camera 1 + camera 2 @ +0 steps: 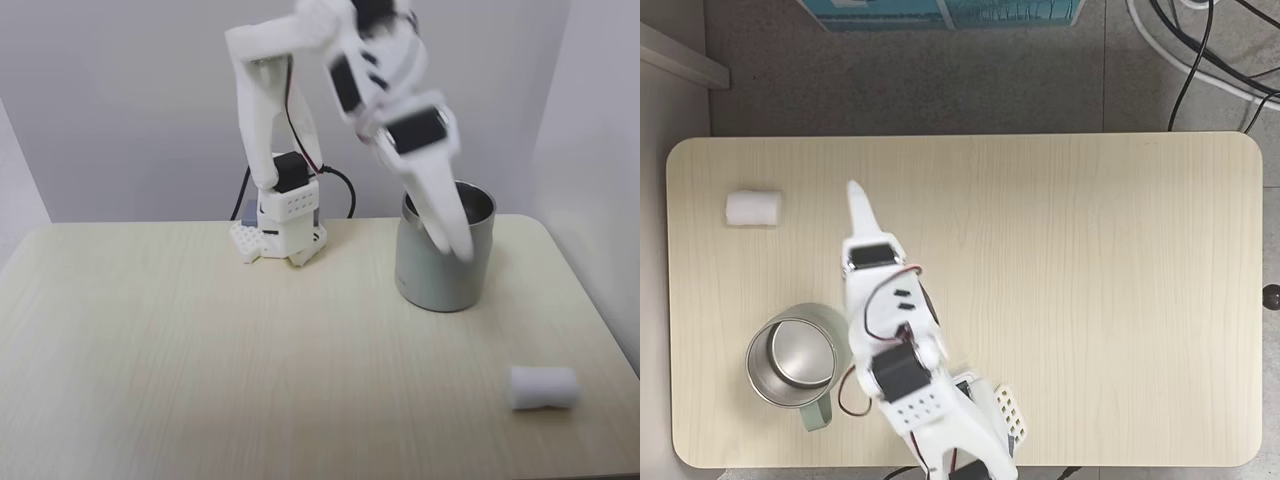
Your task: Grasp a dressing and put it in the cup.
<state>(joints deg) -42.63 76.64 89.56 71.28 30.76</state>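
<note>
The cup (792, 360) holds nothing; the hand (854, 190), seemingly closed, grips nothing.

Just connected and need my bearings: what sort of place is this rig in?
Probably a plain indoor lab or office test bench: a pale wood-look table against bare white walls, with loose cables on the grey floor beside it.

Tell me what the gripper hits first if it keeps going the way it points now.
Probably bare table: from above, the gripper points past the dressing, beside it, and away from the cup. Height unclear.
</note>
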